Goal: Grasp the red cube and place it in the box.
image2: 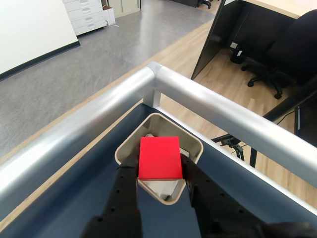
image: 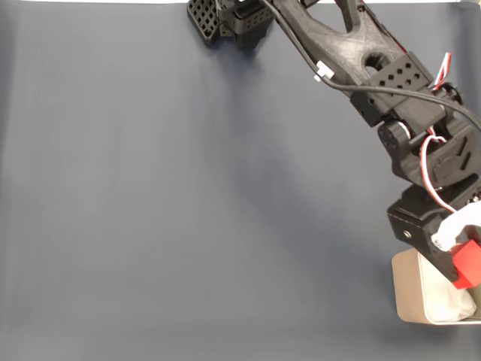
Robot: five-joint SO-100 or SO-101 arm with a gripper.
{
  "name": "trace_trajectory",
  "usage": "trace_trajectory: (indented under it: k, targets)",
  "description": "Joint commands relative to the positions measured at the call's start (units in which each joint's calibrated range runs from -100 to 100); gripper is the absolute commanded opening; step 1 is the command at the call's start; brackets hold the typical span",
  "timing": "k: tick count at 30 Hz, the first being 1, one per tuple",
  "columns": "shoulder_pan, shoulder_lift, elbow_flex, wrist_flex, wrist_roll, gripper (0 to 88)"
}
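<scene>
Blue-grey tabletop point(image: 188, 210), silver rail point(image2: 223, 106) — black office chair point(image2: 277, 54)

The red cube point(image2: 159, 157) sits clamped between the two black fingers point(image2: 128, 191) of the gripper point(image2: 159, 184), one finger pressed to each side of it. The beige box point(image2: 197, 144) lies directly beneath the cube, its rounded rim showing around the cube on all sides and a patch of white lining point(image2: 161, 187) visible just below the cube. The box rests on the dark blue table cover point(image2: 94, 178), close to the corner of a silver metal rail point(image2: 158, 74). Beyond the rail lie a grey floor point(image2: 99, 54), wood flooring point(image2: 188, 44) and a black office chair point(image2: 277, 64).
</scene>
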Motion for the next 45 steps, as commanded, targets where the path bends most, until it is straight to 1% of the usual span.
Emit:
trace_trajectory:
  k: [1,17,45]
  targets:
    - [-0.4,0.3,-5.4,-2.0,-0.8,2.4]
    - [1.3,2.2,-7.7,-2.1,-0.5,2.6]
    - [1.5,2.9,-7.7,-2.1,-0.6,3.2]
